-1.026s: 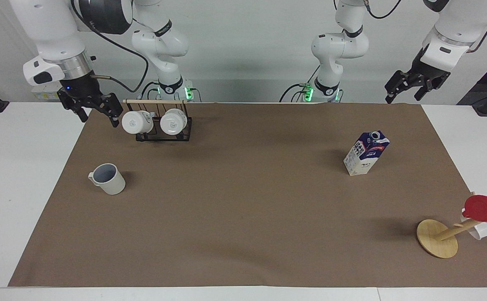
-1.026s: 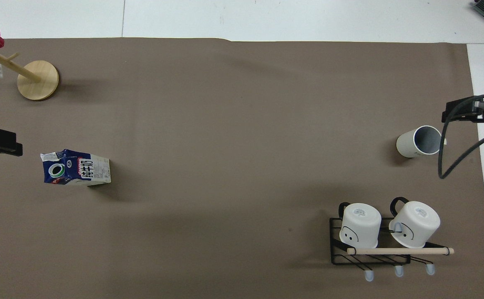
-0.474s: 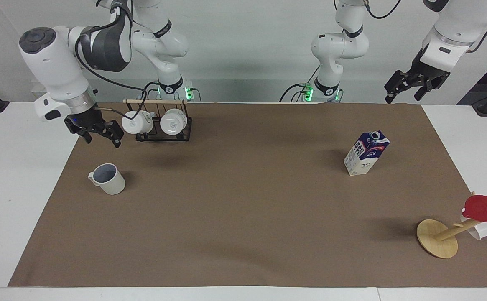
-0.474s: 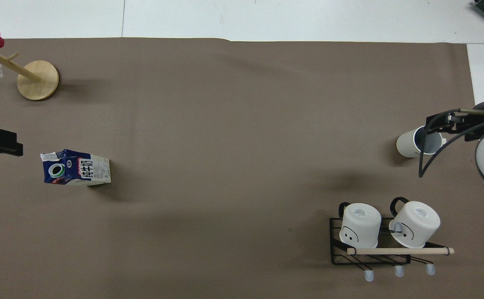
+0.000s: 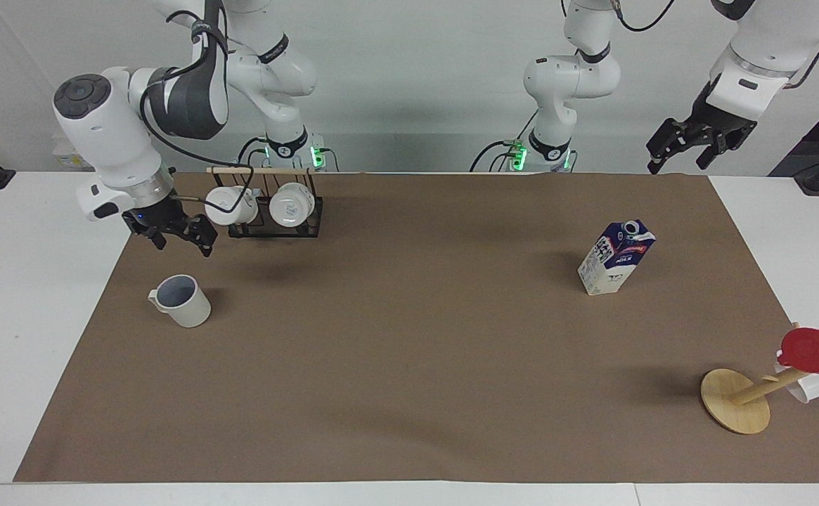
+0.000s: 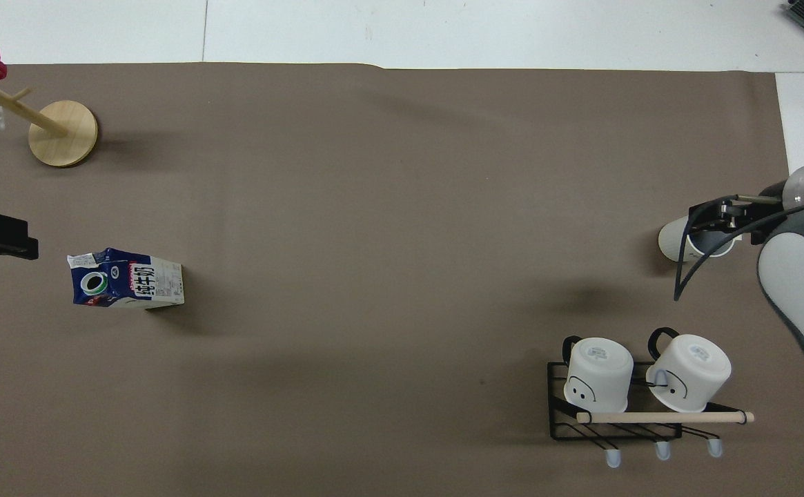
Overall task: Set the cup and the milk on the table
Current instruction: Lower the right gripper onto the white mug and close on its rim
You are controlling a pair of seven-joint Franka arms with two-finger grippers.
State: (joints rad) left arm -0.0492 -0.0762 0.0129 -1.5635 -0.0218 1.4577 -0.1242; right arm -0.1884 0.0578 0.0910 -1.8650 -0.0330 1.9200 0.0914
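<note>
change: right gripper (image 5: 178,235) has come down and in from the table's edge since a second ago and now hangs over the cup, above its rim and clear of it; cup, milk and left gripper unmoved.
right gripper: black two-finger tool on a white arm with a looping black cable; fingers spread, nothing between them.
cup (image 5: 181,301): plain off-white mug, matte, cylindrical, small side handle, grey-blue inside; upright on the sheet at the right arm's end, farther from the robots than the rack.
rack (image 5: 275,223): black wire frame with a pale wooden rod on top; two glossy white mugs (image 5: 268,204) on it, bases showing.
table (image 5: 22,295): wide, white, smooth; large brown paper-like sheet (image 5: 409,351) over most of it.
milk (image 5: 616,258): small gable-top carton, dark blue above, white below, red label, round white cap; upright on the sheet toward the left arm's end.
left gripper (image 5: 689,149): black, raised over the milk's side of the sheet, waiting; fingers apart, empty.
stand (image 5: 736,400): round light-wood disc with a slanted wooden peg, carrying a shiny red cup (image 5: 818,350).
</note>
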